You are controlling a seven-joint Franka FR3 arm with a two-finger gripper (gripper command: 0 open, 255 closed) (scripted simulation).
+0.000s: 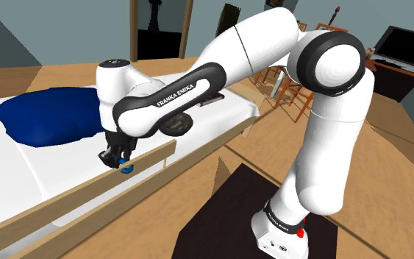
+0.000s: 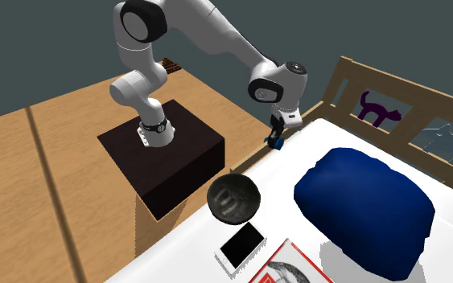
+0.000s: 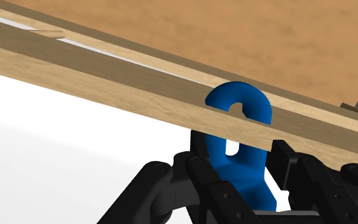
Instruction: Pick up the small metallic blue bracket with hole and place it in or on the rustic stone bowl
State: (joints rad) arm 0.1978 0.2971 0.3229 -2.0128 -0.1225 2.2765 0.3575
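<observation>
- End effector (image 1: 117, 157) is gripping the blue bracket (image 1: 126, 167) between its fingers, hanging right at the bed rail (image 3: 107, 79).
- In the wrist view the rail is crossing in front of the bracket's middle, with the rounded holed end poking past it.
- Dark grey bowl (image 2: 234, 198) is sitting on the bed near the rail, well apart from the bracket.
- Blue pillow (image 2: 365, 198) is lying on the bed beyond the rail.

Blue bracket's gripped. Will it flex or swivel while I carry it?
Probably rigid: the blue bracket looks undeformed in the gripper. Its smooth faces might let it swivel. It's close against the wooden bed rail, so a knock could twist it.
</observation>
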